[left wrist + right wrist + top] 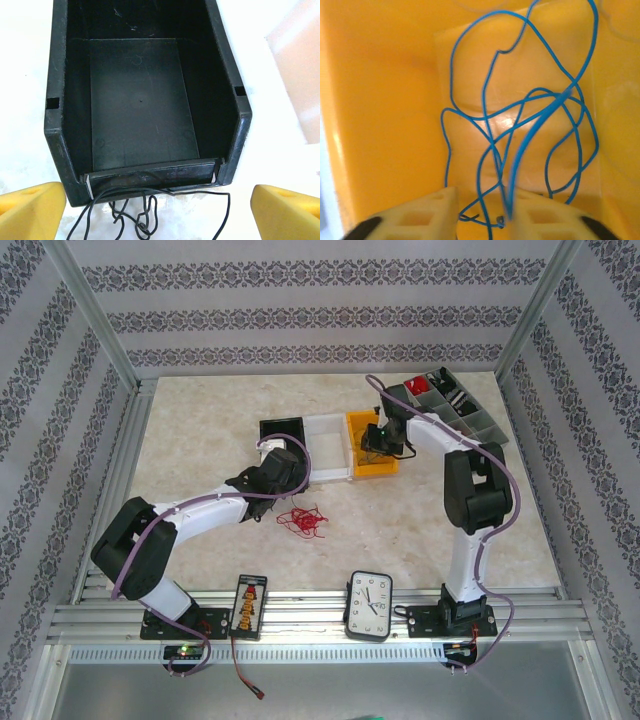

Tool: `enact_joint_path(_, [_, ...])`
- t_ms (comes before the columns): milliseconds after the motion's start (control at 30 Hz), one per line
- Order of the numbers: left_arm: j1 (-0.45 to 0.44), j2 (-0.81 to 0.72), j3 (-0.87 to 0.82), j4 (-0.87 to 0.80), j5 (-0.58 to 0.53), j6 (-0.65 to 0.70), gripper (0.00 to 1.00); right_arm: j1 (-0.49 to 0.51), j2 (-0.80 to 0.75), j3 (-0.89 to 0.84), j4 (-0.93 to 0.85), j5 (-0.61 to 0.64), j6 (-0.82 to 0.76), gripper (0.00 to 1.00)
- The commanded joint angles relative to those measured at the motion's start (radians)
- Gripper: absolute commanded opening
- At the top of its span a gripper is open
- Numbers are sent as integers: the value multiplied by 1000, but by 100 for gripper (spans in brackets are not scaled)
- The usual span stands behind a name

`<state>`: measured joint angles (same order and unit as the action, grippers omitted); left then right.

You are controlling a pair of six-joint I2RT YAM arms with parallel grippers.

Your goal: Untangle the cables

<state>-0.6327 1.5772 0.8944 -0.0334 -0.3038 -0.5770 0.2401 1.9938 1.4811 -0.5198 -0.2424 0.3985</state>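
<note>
Reaching toward a row of bins in the top view, the left gripper (pixel 281 447) hangs at the black bin (pixel 290 425) and the right gripper (pixel 381 440) over the yellow bin (pixel 360 468), with the white bin (pixel 330 425) between them. The red cable (pixel 303 520) lies bunched on the table (pixel 200 420), apart from all three bins. From the left wrist, widely spread fingers (pixel 30 210) grip nothing, and the dark cable (pixel 142 225) lies just outside the black bin's front lip. From the right wrist, the blue cable (pixel 527 137) lies looped inside the yellow bin. One blurred strand runs into the narrow gap between the parted jaws, apparently unpinched. The count is three cables, three bins and two grippers. By this showing, the cables are already separated: blue is binned, dark is at its bin, and red awaits
</note>
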Motion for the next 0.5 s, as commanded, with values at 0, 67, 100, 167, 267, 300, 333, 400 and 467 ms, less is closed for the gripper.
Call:
enact_joint_path(0, [13,9,30,-15,-3,9,95,7,-110,-14,58,-6,25,40])
enact_joint_path(67, [13,7,32,-17,-2,9,95,5,-146,-28,71,15,34,44])
enact_joint_path(100, [12,6,32,-19,-1,9,95,6,-161,-36,77,25,36,47])
enact_joint_path(167, [13,4,32,-26,-3,9,95,6,-193,-52,86,48,37,51])
enact_joint_path(267, [13,-5,29,-28,-8,12,96,4,-239,-77,94,82,30,58])
enact_joint_path(300, [13,-6,29,-27,-9,14,96,6,-248,-81,91,89,27,58])
enact_joint_path(333, [13,-8,29,-29,-10,14,96,6,-260,-88,90,101,25,58])
enact_joint_path(400, [13,-8,30,-32,-5,18,96,6,-287,-108,96,124,25,58])
enact_joint_path(467, [12,-11,30,-46,0,22,96,7,-322,-139,107,130,27,58])
